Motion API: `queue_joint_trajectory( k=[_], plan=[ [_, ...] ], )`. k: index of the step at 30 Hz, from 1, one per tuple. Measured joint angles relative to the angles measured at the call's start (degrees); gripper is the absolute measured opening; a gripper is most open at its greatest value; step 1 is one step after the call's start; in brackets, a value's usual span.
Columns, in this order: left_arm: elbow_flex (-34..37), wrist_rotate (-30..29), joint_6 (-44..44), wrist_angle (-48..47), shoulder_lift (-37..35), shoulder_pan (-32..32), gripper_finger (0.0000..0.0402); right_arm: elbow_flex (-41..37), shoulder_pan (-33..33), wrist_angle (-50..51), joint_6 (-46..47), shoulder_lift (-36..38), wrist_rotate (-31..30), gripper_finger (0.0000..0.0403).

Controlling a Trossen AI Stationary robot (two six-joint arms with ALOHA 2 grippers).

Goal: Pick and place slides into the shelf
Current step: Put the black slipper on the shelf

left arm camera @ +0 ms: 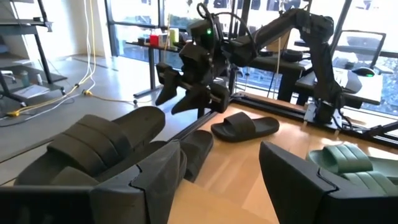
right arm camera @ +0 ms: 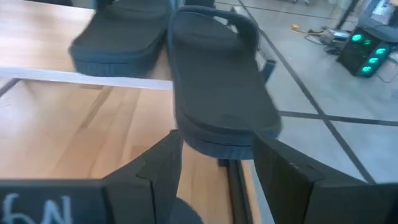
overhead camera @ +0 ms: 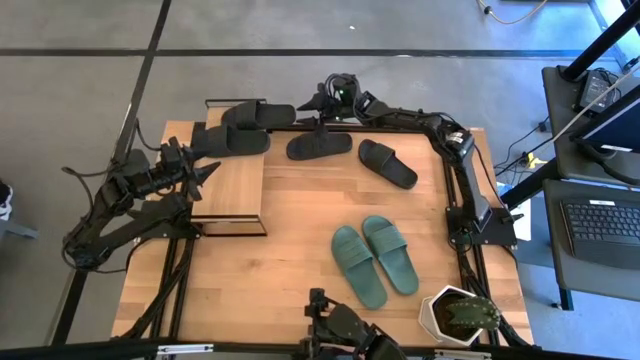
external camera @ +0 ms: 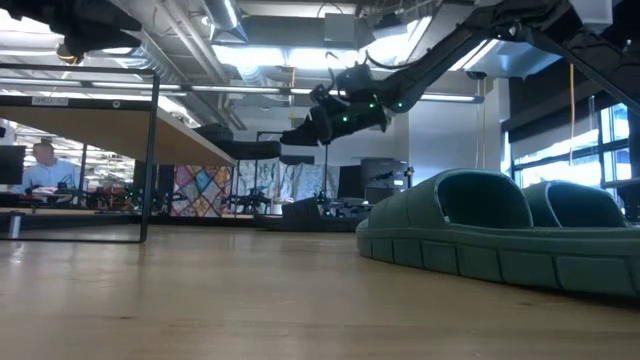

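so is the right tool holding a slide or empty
Empty: the right tool hangs open near two black rubber slides on the wooden-topped shelf, nothing between its fingers.

Wooden surface (overhead camera: 290, 215) carrying a small shelf, slides and a potted plant.

The shelf (overhead camera: 232, 185) stands at the surface's left side, and two black slides (overhead camera: 232, 140) (overhead camera: 258, 114) lie across its far end. Beside it, two more black slides (overhead camera: 319, 145) (overhead camera: 387, 163) lie directly on the surface near the far edge. A teal-green pair (overhead camera: 374, 257) lies side by side nearer the front, with a potted plant (overhead camera: 460, 316) at the front right corner.
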State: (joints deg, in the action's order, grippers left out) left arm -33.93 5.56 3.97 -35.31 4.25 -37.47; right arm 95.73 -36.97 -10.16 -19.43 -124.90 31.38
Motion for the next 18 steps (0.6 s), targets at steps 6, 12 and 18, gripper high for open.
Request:
queue_joint_trajectory(
  k=[6,12,18],
  plan=[
    [0.0,0.01,0.02,0.02,0.0,0.0,0.0212,0.01,0.0,-0.51,-0.08,-0.15,-0.31,0.0193],
    [0.0,0.0,0.04,0.0,0.0,0.0,0.0212,0.01,0.15,-1.61,-0.12,-0.15,-0.44,0.0193],
    [0.0,0.0,0.07,0.0,0.0,0.0,0.0212,0.01,0.27,-2.01,-0.12,-0.15,-1.78,0.0193]
  ],
)
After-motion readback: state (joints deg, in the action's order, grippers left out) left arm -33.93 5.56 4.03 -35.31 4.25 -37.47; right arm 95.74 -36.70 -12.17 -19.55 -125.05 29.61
